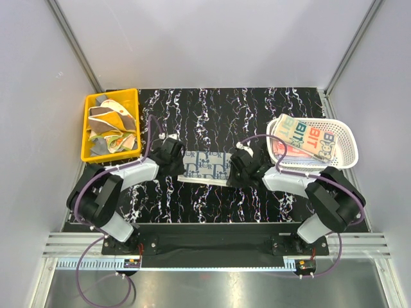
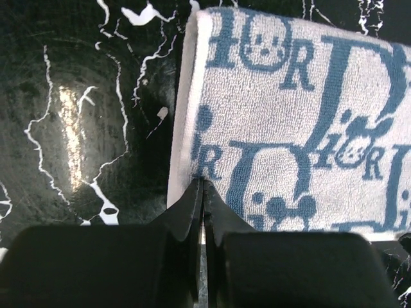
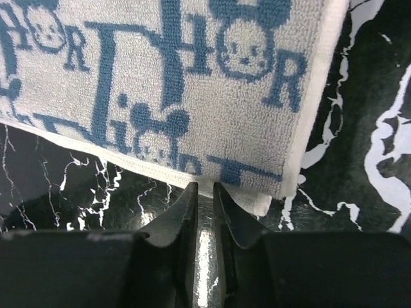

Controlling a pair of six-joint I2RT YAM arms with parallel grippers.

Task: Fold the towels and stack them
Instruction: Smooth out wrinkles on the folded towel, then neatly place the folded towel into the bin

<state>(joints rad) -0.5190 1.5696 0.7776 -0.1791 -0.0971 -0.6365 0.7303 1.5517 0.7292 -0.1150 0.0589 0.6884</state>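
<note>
Flat terry towel (image 1: 204, 168) on marbled black table (image 1: 212, 109); left tool (image 2: 203, 186) pinches its hem, right tool (image 3: 202, 189) narrowly parted

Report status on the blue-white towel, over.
Left gripper shut at near edge of blue-white towel. Right gripper slightly open at same edge. Towel flat. Nothing blocking.

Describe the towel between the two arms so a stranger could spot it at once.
On the black white-veined table, look between the yellow bin at left and the white basket at right. A flat towel lies there, the left end effector and right end effector at its ends. Only it lies loose on the table, pale with blue letters and mouse faces.
</note>
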